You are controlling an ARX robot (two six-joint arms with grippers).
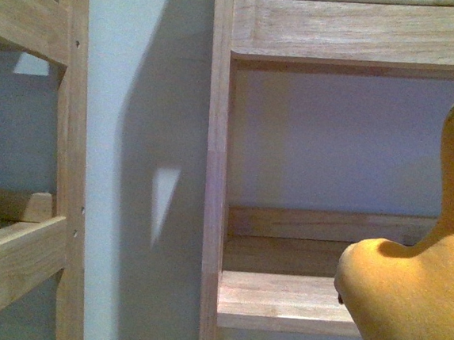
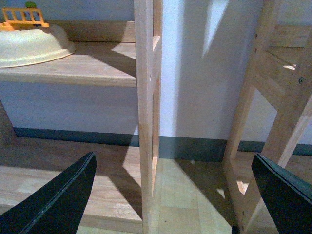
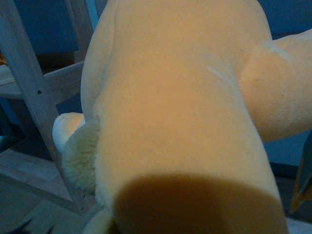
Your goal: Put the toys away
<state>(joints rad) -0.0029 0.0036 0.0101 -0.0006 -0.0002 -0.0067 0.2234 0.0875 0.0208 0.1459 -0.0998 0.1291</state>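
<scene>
Wooden shelving stands against a pale wall (image 1: 143,131), with a strip of bare wall between two units. The plush animal (image 1: 414,306) is raised at the lower right of the front view, before the front edge of the lower shelf board (image 1: 279,302) near that board's right end. One limb points upward. Whether the toy touches the board cannot be determined.

Right gripper: its wrist view is filled by plush fabric, and the jaws are hidden. Closure cannot be confirmed. The raised position of the toy suggests this arm carries it (a judgement, not an observation).

Left gripper (image 2: 173,161): fingers (image 2: 63,200) are spread wide with nothing between them, facing a shelf upright (image 2: 146,112). A cream dome-shaped item with an orange fence-like piece on top of it sits on the shelf beside that upright.

Hazards:
1. The upward limb may catch the upper rail (image 1: 358,34) if the toy is lifted while advancing.
2. The soft body would probably roll off if released with most of its bulk overhanging the front edge.
3. Compressible fabric may slip in the grip.

Clearance: no object shows in the visible part of the compartment behind the board. The corner post (image 1: 214,177) bounds it on the left, the rail above. Open room lies inward, toward the back edge.
</scene>
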